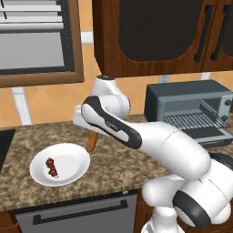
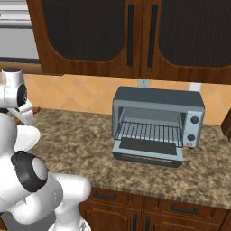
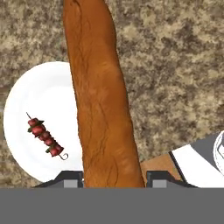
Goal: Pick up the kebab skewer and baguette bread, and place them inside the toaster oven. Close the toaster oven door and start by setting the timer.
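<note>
Fingers (image 3: 113, 180) clenched on the near end of the baguette bread (image 3: 100, 92), long axis running straight out ahead, lifted clear above the worktop (image 3: 175, 65). Below and to one side of the fingers, kebab skewer (image 3: 46, 138) lying on the white plate (image 3: 26, 96). Well apart along the worktop, toaster oven (image 2: 158, 122), toaster oven door (image 2: 149, 151) dropped open, wire rack (image 2: 149, 131) bare. Likely next: carry across and feed in end-first.
</note>
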